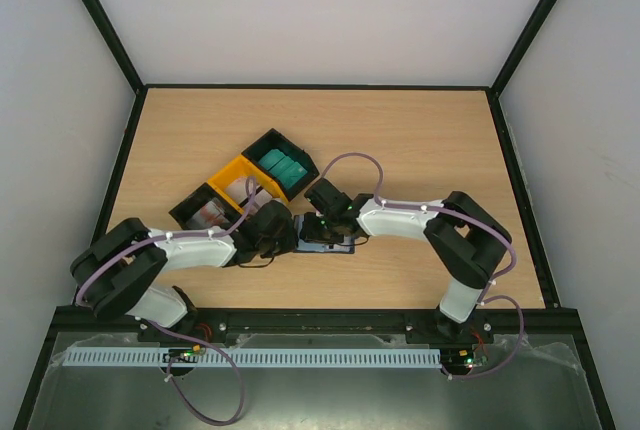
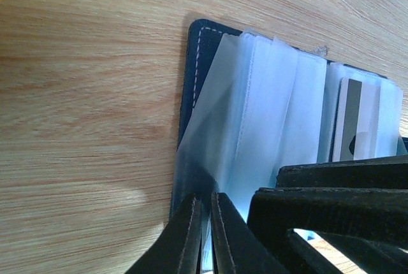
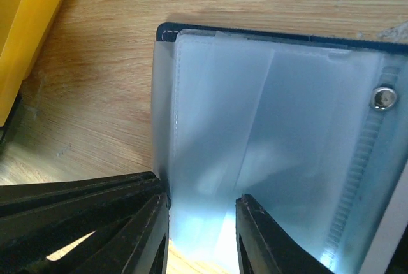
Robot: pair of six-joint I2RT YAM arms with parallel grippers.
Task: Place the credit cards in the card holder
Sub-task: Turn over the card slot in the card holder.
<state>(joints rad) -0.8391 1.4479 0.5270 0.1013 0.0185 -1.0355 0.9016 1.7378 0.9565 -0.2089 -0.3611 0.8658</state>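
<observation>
From above, the card holder (image 1: 330,243) lies open on the table (image 1: 420,140) just in front of the tray (image 1: 232,172), with the left gripper (image 1: 283,233) at its left end and the right gripper (image 1: 322,218) over its far edge; teal cards (image 1: 283,165) sit in the tray's far compartment. The left wrist view shows the left gripper (image 2: 205,207) with its fingers pressed almost together on the edge of a clear sleeve (image 2: 210,127), lifting it off the dark blue cover, while one card (image 2: 350,118) already sits in a pocket further along. In the right wrist view the right gripper (image 3: 203,207) has its fingers apart, straddling another sleeve at its left edge without clamping it. The step looks like opening a pocket; next, one arm must hold it spread while the other fetches a card from the tray.
</observation>
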